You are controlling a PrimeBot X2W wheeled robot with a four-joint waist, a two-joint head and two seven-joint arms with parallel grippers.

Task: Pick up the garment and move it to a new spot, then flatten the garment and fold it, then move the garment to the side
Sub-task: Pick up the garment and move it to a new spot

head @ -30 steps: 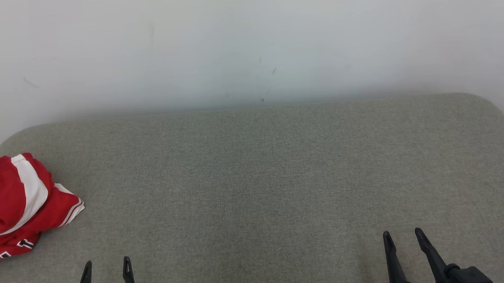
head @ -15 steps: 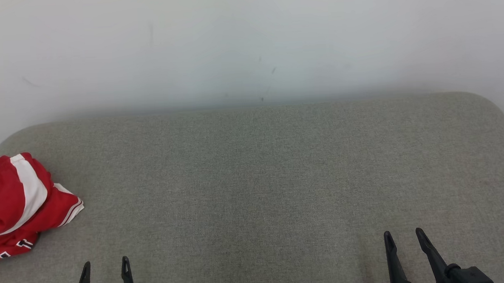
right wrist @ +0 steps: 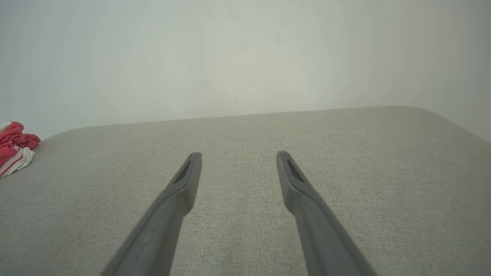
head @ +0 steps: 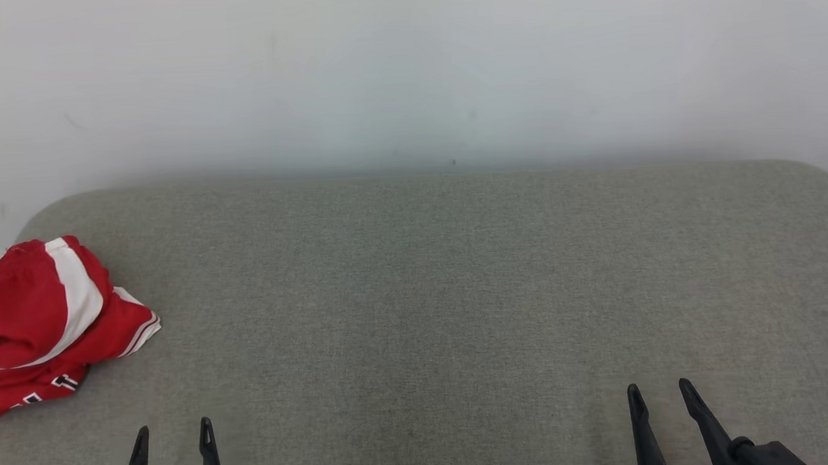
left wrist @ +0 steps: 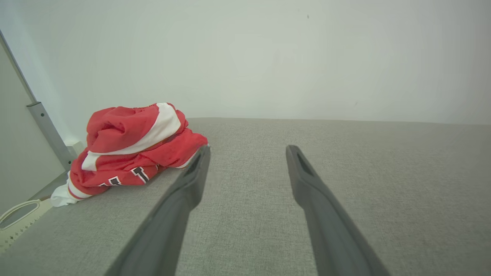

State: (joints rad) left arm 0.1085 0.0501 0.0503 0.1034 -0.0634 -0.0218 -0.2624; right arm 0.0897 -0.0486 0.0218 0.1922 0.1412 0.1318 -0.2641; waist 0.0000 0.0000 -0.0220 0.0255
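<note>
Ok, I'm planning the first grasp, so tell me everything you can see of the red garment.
The garment is red with a broad white stripe, thin striped hem trim and black white-edged lettering; the fabric looks like light mesh. It lies crumpled in a loose heap at the left edge of the grey padded surface, resting on it, a white bit seeming to hang over the edge.

I see my left gripper (left wrist: 247, 151) with its 2 fingers spread wide over the grey cushion (left wrist: 364, 165); the crumpled red-and-white garment (left wrist: 130, 147) lies far left, near the wall (left wrist: 268, 57).
</note>
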